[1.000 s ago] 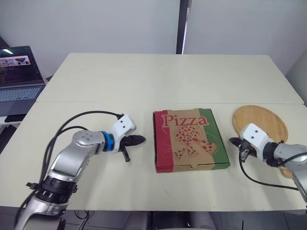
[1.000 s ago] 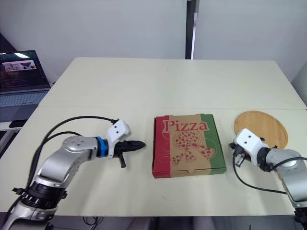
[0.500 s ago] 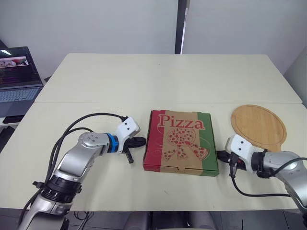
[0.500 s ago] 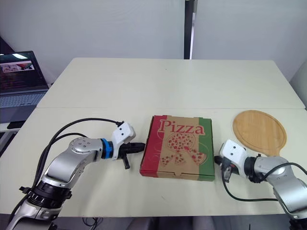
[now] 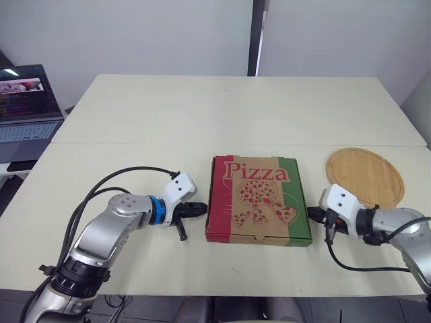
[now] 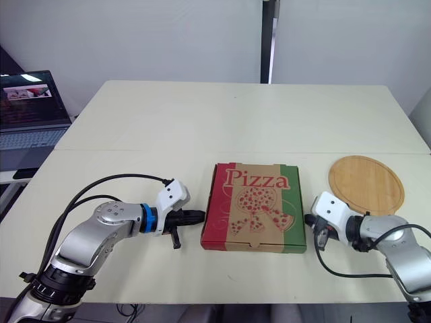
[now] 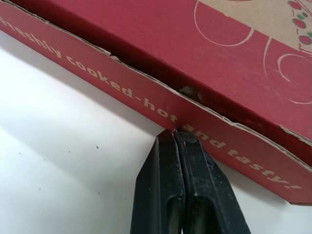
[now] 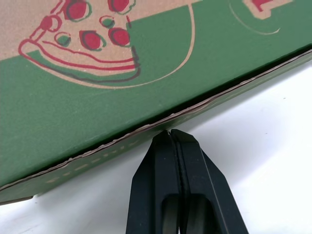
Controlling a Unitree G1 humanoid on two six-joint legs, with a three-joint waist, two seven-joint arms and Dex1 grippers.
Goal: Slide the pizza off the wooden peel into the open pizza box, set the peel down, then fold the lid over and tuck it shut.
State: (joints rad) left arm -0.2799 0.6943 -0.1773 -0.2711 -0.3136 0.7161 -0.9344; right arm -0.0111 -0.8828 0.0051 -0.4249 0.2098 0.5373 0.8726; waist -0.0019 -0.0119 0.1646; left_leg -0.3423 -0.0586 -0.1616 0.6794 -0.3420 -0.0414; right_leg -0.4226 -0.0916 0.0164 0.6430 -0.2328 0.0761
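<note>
as left hand [image 5: 200, 209] and right hand [image 5: 314, 214] touch it, pizza box [image 5: 259, 199] closed

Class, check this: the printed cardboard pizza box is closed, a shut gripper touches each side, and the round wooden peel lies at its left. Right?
No: the round wooden peel lies to the right of the printed cardboard pizza box, as the left eye view shows. The rest holds.

The box [image 5: 259, 199] lid is plain brown in the middle, with a red band on the left, a green band on the right, red "Pizza" lettering and a red-dotted pizza drawing. Its red side bears pale lettering. The peel [image 5: 364, 176] is light wood-brown, the desk [image 5: 236, 114] cream.
</note>
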